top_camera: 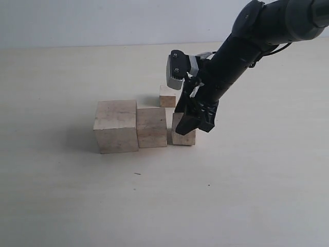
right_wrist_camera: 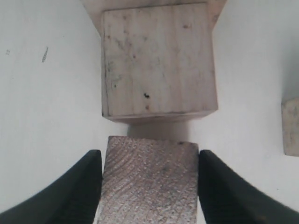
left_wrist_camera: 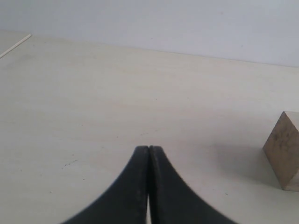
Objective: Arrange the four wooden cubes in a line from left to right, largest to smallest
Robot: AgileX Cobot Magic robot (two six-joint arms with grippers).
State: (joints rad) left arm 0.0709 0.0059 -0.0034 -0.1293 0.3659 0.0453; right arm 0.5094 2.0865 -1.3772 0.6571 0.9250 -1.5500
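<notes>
Four wooden cubes stand on the pale table. The largest cube (top_camera: 115,126) is at the left, and the second cube (top_camera: 151,126) touches its right side. A narrow gap separates the second cube from the third cube (top_camera: 185,138). My right gripper (top_camera: 193,123) comes down on that third cube from above. In the right wrist view its black fingers (right_wrist_camera: 79,191) press both sides of the third cube (right_wrist_camera: 149,182), facing the second cube (right_wrist_camera: 159,65). The smallest cube (top_camera: 167,96) sits alone behind the row. My left gripper (left_wrist_camera: 149,149) is shut and empty over bare table.
A wooden cube (left_wrist_camera: 285,149) shows at the edge of the left wrist view, well away from the left fingers. The smallest cube (right_wrist_camera: 291,126) lies off to the side in the right wrist view. Bare table (top_camera: 231,195) spreads in front and to the right.
</notes>
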